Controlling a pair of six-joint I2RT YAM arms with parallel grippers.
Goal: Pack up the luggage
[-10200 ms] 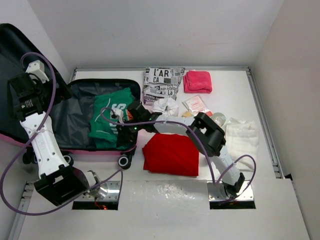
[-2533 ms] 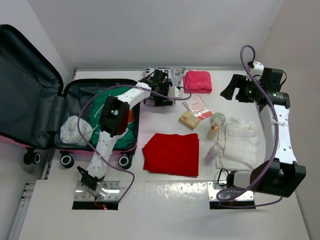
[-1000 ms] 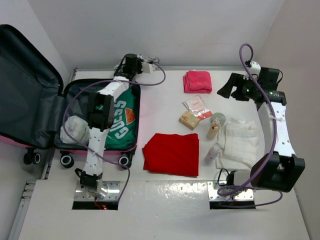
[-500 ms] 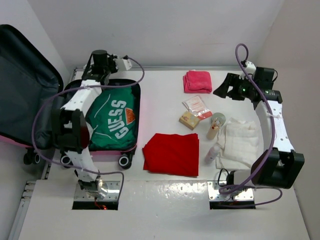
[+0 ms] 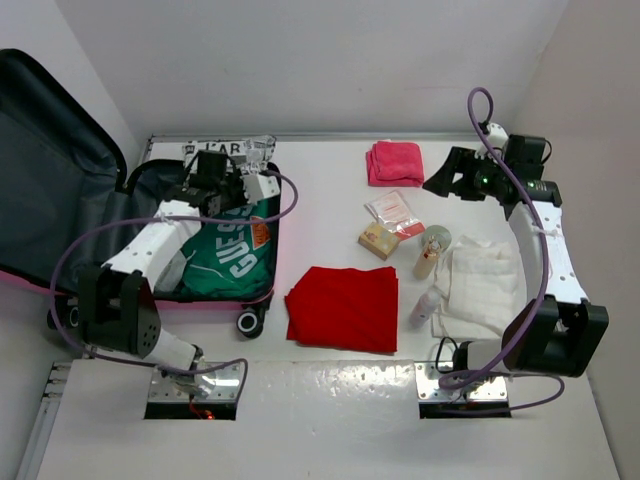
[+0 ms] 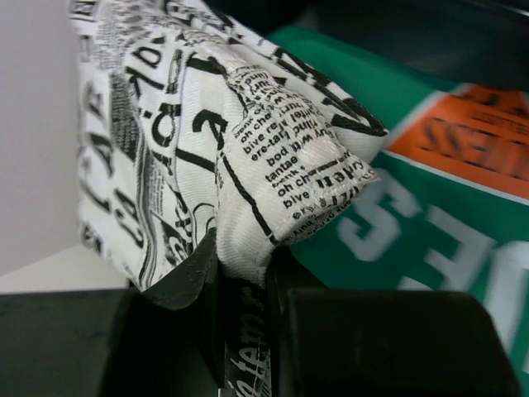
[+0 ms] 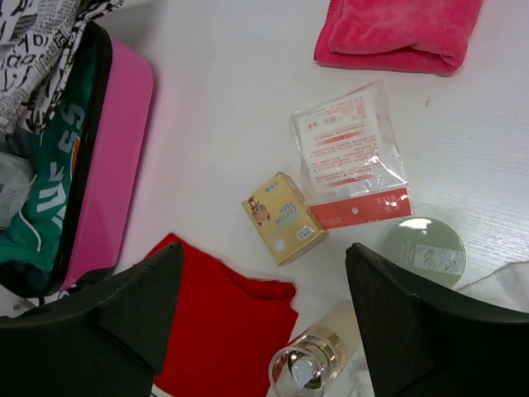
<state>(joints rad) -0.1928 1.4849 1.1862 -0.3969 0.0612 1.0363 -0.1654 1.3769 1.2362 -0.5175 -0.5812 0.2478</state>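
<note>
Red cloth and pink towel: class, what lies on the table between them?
A clear sachet packet and a small yellow box, seen in the top view.

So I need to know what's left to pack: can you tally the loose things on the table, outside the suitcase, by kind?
Folded cloths: 3 (pink towel, red cloth, white cloth)
Bottles: 2 (tall pale bottle, small pinkish bottle)
Small yellow cardboard box: 1
Clear plastic packet: 1
Round clear container: 1
Total: 8

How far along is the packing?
Done: green shirt in the luggage. In hand: left gripper pinches the newsprint cloth at its near edge; right gripper open, empty. Left on the table: pink towel, red cloth, white cloth, yellow box, sachet, tall bottle, small bottle, round clear container.
</note>
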